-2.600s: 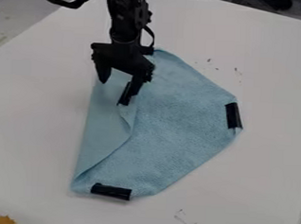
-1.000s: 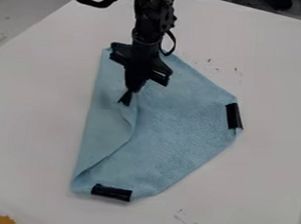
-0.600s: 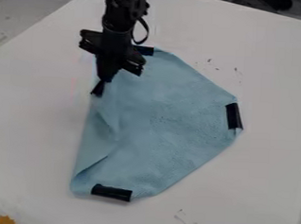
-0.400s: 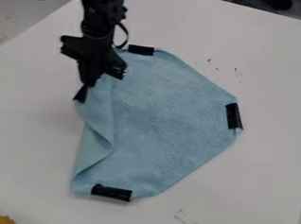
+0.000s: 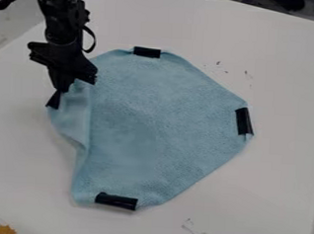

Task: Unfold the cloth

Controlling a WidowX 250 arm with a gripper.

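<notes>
I'm pinching the blue cloth (image 5: 160,109) in the gripper (image 5: 63,86) at upper left, its fingers clenching the edge beside a black corner tab (image 5: 53,100). The cloth is lying across the middle of the white table (image 5: 274,194), mostly opened out. I'm judging that this corner is being held outward to finish the unfolding, since the left edge is still buckling into a fold (image 5: 77,127). At lower left an orange thing (image 5: 4,230) is sitting; whether any container is holding it, I'm not managing to tell.

White tabletop (image 5: 280,86), grey surface beyond (image 5: 11,25).
</notes>
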